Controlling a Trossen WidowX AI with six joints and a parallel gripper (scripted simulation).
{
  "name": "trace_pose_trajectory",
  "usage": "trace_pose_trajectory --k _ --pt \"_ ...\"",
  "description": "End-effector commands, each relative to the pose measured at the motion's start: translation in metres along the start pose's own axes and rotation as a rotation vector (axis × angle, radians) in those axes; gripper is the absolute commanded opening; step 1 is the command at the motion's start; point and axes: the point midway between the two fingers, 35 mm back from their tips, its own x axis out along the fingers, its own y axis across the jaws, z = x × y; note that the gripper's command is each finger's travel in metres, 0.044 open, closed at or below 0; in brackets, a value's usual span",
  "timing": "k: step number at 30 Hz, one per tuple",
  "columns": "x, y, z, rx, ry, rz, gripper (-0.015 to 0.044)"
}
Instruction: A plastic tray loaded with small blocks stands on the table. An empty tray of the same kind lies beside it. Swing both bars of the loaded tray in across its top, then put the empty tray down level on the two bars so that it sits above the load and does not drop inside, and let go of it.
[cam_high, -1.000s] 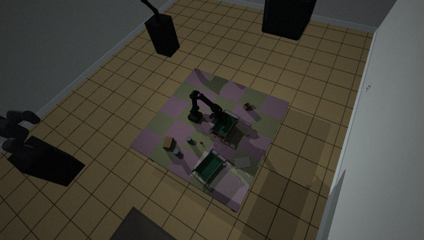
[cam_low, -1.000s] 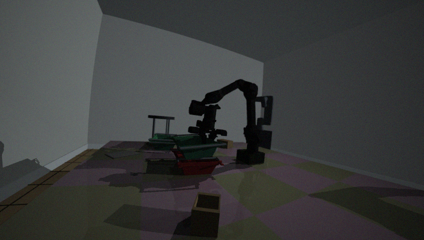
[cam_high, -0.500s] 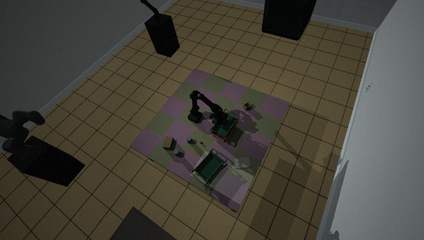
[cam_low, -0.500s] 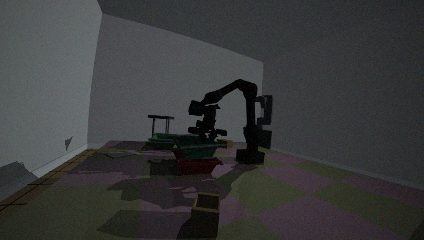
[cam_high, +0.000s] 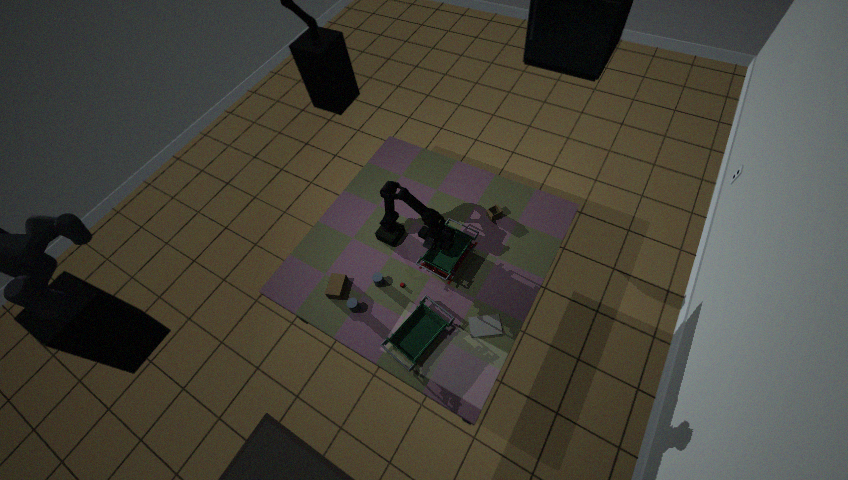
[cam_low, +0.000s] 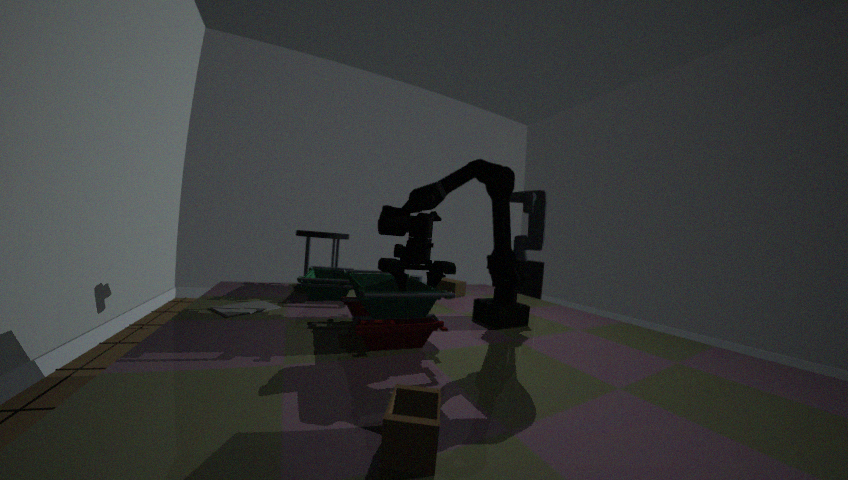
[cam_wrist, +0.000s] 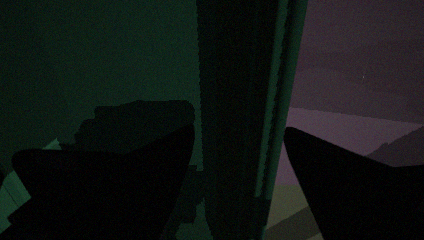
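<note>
A green tray sits above the red tray; it looks roughly level and not dropped inside. Wire bars show at the green tray's ends and rim; which tray each belongs to is hard to tell. The blocks inside the red tray are hidden. My gripper is open at the green tray's side nearest the arm's base. In the wrist view its fingers stand apart on either side of that wall, one inside the tray and one outside.
Another green tray with wire bars stands farther off, near a pale flat piece. A wooden block, two grey cylinders and a red ball lie to one side. A small open wooden box stands opposite.
</note>
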Motion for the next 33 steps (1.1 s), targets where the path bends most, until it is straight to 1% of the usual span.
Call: trace_pose_trajectory --k 1,7,13,17,33 --pt "0.0 -0.001 0.0 0.004 0.003 -0.002 0.0352" --pt "0.0 -0.001 0.0 0.004 0.003 -0.002 0.044" --pt "0.0 0.0 0.0 0.0 0.0 0.0 0.044" --pt "-0.009 0.002 0.0 0.0 0.0 0.0 0.044" --pt "-0.101 0.002 0.0 0.003 0.003 -0.001 0.044"
